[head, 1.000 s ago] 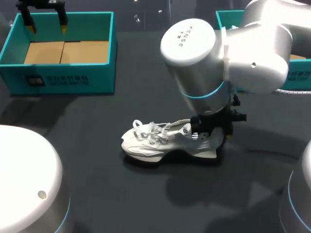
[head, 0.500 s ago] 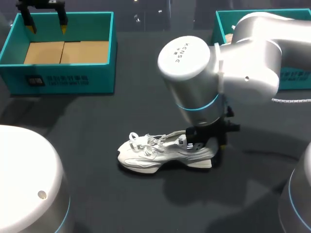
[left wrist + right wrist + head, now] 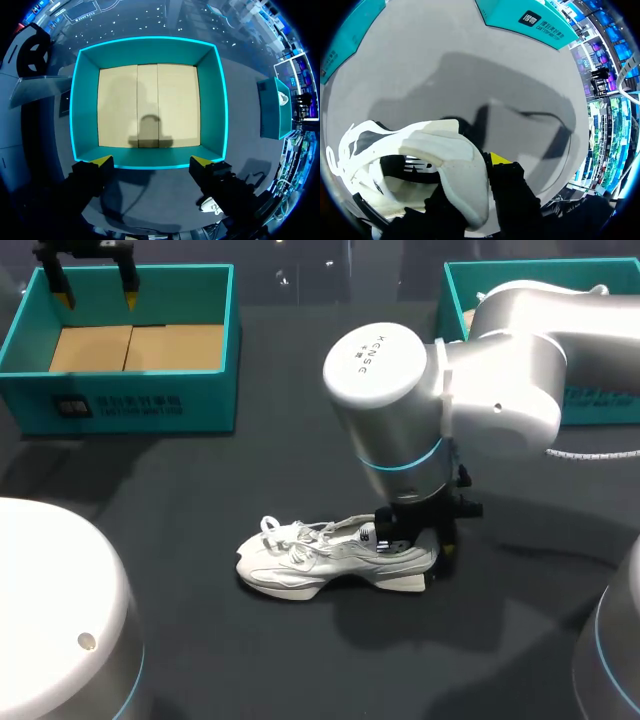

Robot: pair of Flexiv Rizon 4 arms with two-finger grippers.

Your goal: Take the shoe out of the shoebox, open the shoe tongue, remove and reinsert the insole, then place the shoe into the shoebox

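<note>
The white shoe (image 3: pixel 320 558) lies on its sole near the middle of the table (image 3: pixel 180 500), toe to the left. The right gripper (image 3: pixel 425 540) pinches its heel, one finger inside the collar, one outside. The left gripper (image 3: pixel 151 162) hangs over the far-left shoebox (image 3: pixel 148 47) (bare cardboard floor), jaws wide apart, holding nothing.

Our head camera sits above and behind us, looking down on the dark grey table (image 3: pixel 200 640) from some way off. Our left wrist camera hangs above the open teal cardboard shoebox (image 3: pixel 148 52) and faces straight down into it. The head view shows that same box at the table's far left. Our right wrist camera is pressed close to the heel of the white lace-up sneaker (image 3: pixel 455 165), which the head view shows whole at mid-table.
</note>
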